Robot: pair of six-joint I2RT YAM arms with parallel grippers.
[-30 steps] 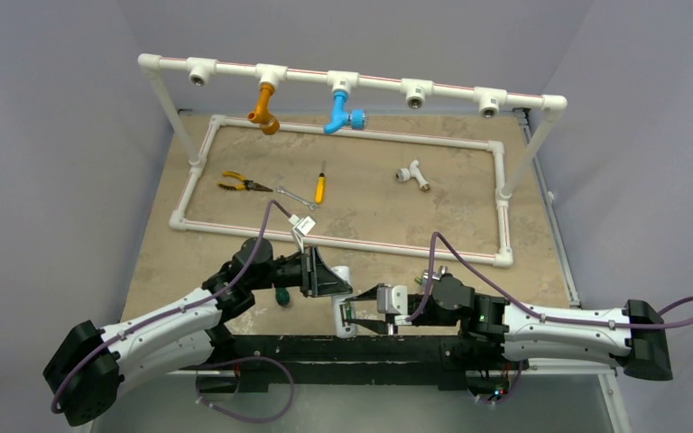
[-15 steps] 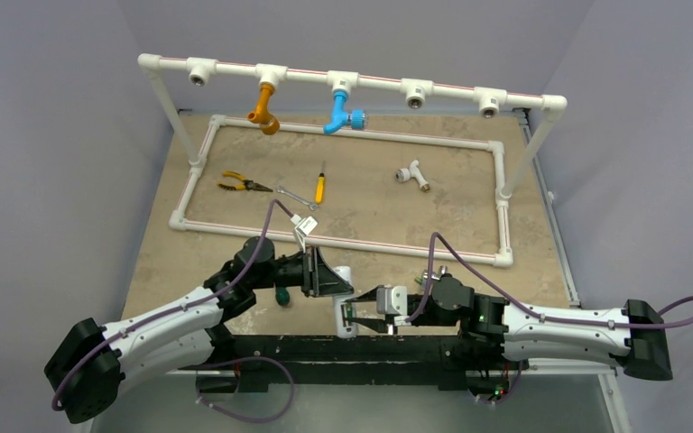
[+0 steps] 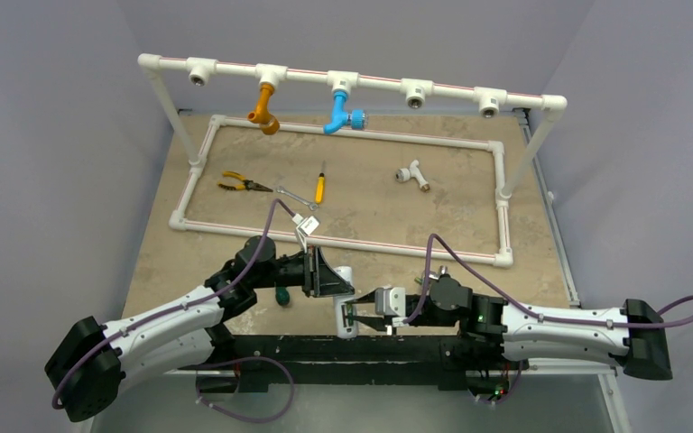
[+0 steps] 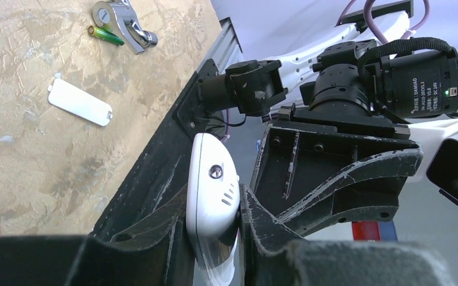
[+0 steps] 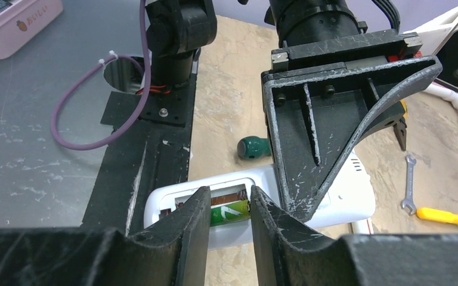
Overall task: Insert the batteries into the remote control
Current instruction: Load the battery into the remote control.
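Remote control clamped tight in the left gripper, at the table's near edge. Right gripper sits narrow over its open recess, green battery lying there between the fingers; gripped or not, can't tell.

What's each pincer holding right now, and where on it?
Left pincer clamps the remote control at the end away from its recess. Right pincer straddles a battery in the recess; a grip cannot be told.
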